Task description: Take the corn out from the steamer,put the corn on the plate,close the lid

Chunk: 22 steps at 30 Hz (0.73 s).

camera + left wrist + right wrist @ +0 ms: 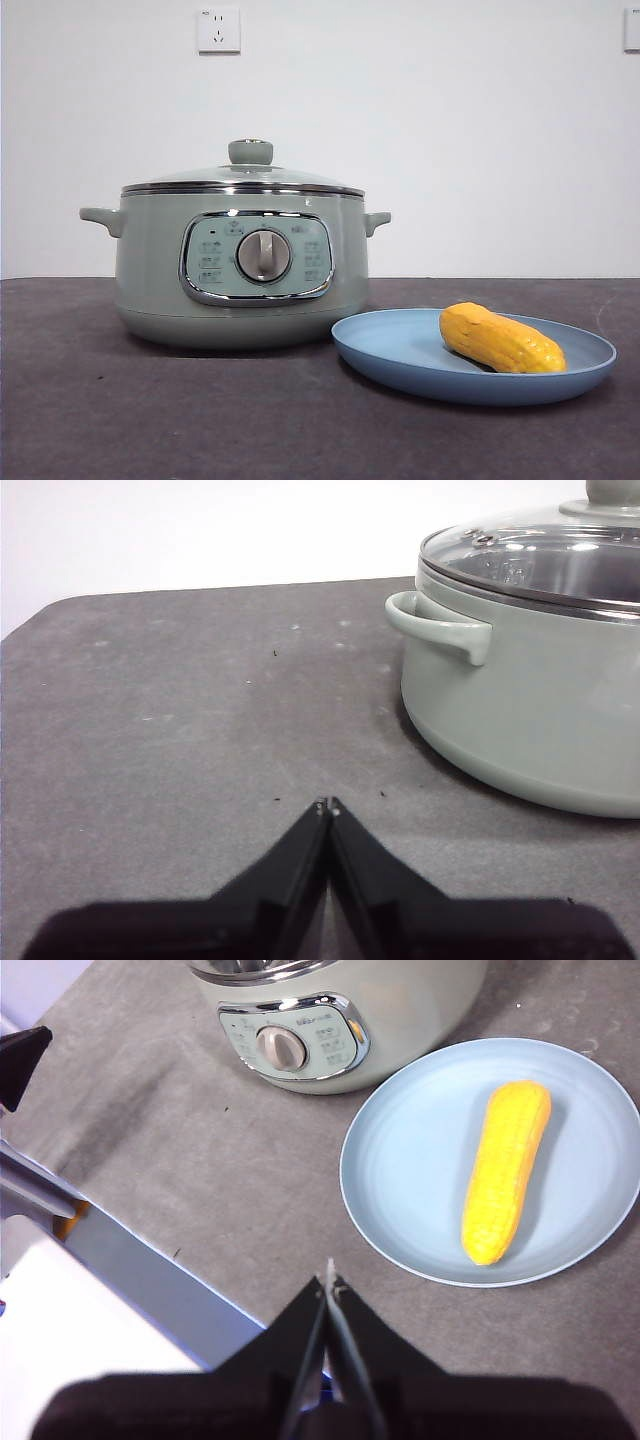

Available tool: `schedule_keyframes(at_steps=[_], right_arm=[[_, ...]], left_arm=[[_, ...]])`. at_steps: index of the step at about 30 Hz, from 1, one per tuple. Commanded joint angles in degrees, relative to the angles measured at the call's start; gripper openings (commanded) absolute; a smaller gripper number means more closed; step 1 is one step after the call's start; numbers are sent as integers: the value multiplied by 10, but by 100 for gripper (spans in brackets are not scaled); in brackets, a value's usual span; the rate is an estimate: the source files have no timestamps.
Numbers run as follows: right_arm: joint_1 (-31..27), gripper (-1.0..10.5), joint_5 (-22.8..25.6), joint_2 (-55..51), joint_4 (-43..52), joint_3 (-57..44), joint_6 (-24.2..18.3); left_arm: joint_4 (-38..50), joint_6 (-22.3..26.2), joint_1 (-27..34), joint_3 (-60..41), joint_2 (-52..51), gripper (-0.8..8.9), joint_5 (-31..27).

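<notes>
The sage-green steamer stands at the left of the front view with its glass lid resting shut on it. Beside it on the right lies the light-blue plate, and the yellow corn lies on the plate's right half. The right wrist view shows the corn lengthwise on the plate. My left gripper is shut and empty, low over the dark table beside the steamer and its handle. My right gripper is shut and empty, raised above the table short of the plate.
A dark grey mat covers the table. Behind stands a white wall with a socket. In the right wrist view the table's edge runs close by, with another black gripper tip at the side.
</notes>
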Motion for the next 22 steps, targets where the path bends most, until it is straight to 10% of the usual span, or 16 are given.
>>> schedule_keyframes(at_steps=[1,12,22], right_arm=[[-2,1,18,-2,10,2,-41],[-176,1,59,-123,230,-114,-115],[-249,1,62,-262,407,-339,-74]], left_arm=[[2,-5,2,-8,-1,-4,3],[2,-5,2,-8,-1,-3,3],[2,-5,2,-8,-1,-4,3]])
